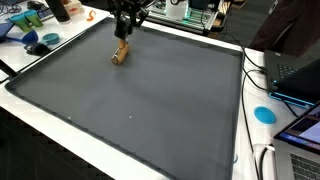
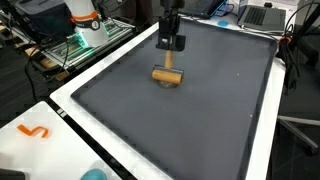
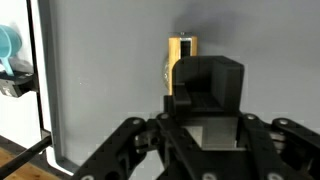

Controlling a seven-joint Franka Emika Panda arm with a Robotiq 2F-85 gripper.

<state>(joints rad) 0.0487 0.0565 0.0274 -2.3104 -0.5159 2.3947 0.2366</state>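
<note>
Covering a white table (image 2: 72, 88), a grey mat (image 2: 200, 120) bears a wooden roller with its handle in the gripper (image 2: 170, 44); finger gap unreadable

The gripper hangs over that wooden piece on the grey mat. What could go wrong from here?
1. The wooden piece lies on its side and looks round; if the fingers of the gripper let go of the handle, it may roll across the mat.
2. In the wrist view the gripper's body hides much of the piece, so alignment is hard to judge.
</note>
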